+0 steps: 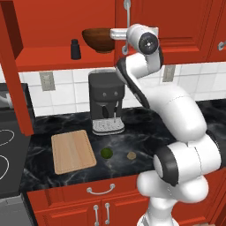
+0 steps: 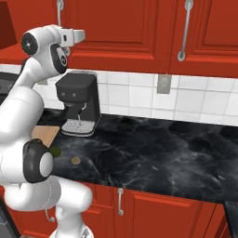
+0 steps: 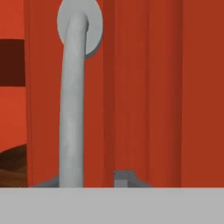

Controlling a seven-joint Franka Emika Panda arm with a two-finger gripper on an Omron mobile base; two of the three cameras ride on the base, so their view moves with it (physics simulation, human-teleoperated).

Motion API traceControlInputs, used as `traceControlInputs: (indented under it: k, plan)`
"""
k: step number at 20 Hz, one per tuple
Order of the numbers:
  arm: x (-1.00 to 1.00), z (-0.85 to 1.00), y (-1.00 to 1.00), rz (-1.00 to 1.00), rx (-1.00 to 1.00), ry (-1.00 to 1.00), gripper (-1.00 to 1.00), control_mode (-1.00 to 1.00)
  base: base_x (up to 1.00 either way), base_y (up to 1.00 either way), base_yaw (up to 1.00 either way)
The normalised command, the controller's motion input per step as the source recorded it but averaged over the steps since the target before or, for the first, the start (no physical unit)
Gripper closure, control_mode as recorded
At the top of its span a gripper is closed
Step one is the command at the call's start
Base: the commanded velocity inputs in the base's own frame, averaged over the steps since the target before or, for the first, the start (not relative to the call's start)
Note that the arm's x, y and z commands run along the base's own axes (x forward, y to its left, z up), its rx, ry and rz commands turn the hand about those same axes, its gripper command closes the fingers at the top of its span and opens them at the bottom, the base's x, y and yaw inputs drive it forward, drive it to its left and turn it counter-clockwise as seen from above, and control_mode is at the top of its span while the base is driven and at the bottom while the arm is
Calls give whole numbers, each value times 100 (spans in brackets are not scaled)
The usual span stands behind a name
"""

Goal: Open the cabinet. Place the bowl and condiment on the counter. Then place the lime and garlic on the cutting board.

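The hand view shows the gripper open around the cabinet's silver bar handle. The left base view shows the open half (left door swung out): bowl and condiment on its shelf.

The cabinet is red, with a silver bar handle on its panelled door. Inside it, the bowl is dark brown and the condiment is grey-black. The tabletop is black, marbled with thin white veins. On it lie a light tan cutting board, a dark green lime and a tan-beige garlic. The coffee machine is dark grey, the wall tiles are white, and the arm is white with dark joints.
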Motion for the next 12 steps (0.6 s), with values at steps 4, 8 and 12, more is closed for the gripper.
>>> traceControlInputs:
  k: [4,8,12]
  plan:
    - [-26,9,-61,-21,8,8,100,-100,0,0,0]
    - [-61,9,-93,-31,16,14,100,-100,0,0,0]
    - [-74,6,-98,-32,18,11,100,-100,0,0,0]
